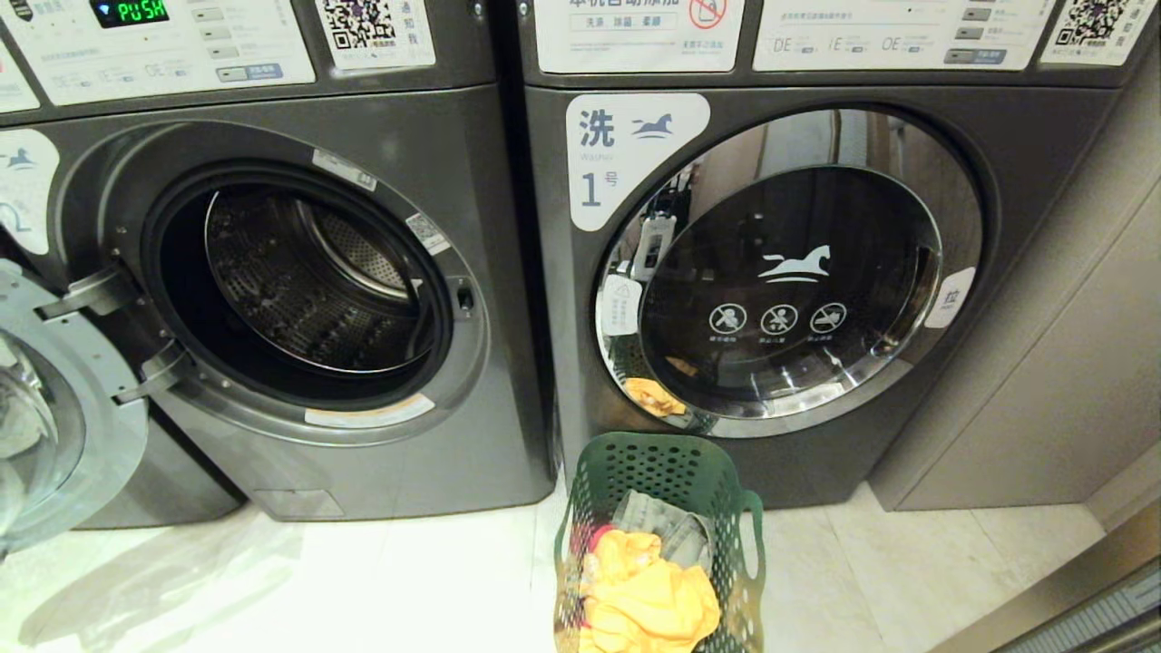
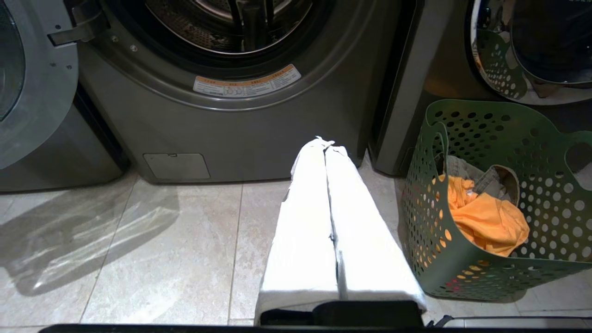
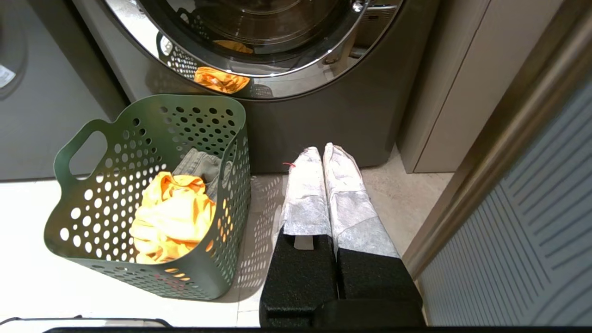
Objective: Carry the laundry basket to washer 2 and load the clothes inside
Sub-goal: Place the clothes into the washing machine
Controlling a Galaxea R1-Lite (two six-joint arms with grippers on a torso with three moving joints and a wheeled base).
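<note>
The dark green laundry basket stands on the floor in front of the washer labelled 1. In it lie the clothes: a yellow garment, a grey-green denim piece and a sliver of pink-red. Washer 2 is on the left, its numeral label cut by the picture's edge, its door swung open to the left and its drum bare. My left gripper hangs shut and empty left of the basket. On the other side of the basket, my right gripper is shut and empty. Neither arm shows in the head view.
Washer 1 has its glass door closed and mirrors the basket. A beige cabinet panel stands right of it, with a ribbed dark panel at the lower right. Pale floor tiles lie before washer 2.
</note>
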